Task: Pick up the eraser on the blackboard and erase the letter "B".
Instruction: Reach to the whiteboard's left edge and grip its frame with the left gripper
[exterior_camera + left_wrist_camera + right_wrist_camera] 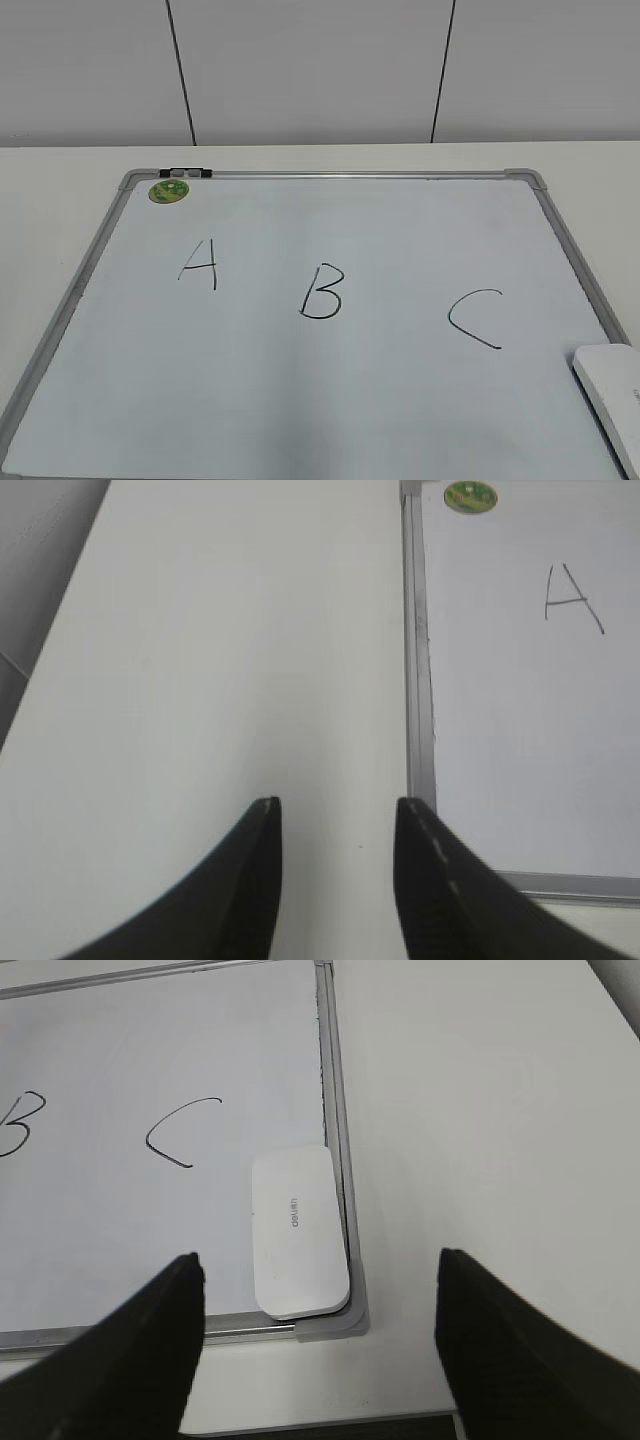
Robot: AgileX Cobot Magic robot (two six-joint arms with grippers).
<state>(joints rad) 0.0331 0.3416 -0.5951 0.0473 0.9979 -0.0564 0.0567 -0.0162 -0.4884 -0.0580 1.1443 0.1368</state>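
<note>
The blackboard [420, 420] is a white board with a grey frame, lying flat on the table. The letter "B" [322, 292] is at its middle, between "A" [198, 264] and "C" [474, 318]; part of the B shows in the right wrist view [20, 1125]. The eraser [612, 388] is a white oblong block lying in the board's near right corner, also seen in the right wrist view [296, 1230]. My right gripper [318, 1265] is open and empty, above and just short of the eraser. My left gripper [338, 805] is open and empty over bare table, left of the board's frame [420, 730].
A round green magnet [168, 191] sits at the board's far left corner, next to a black clip [185, 173] on the frame. White table [60, 190] surrounds the board. A grey panelled wall stands behind. The table's near edge shows below the right gripper.
</note>
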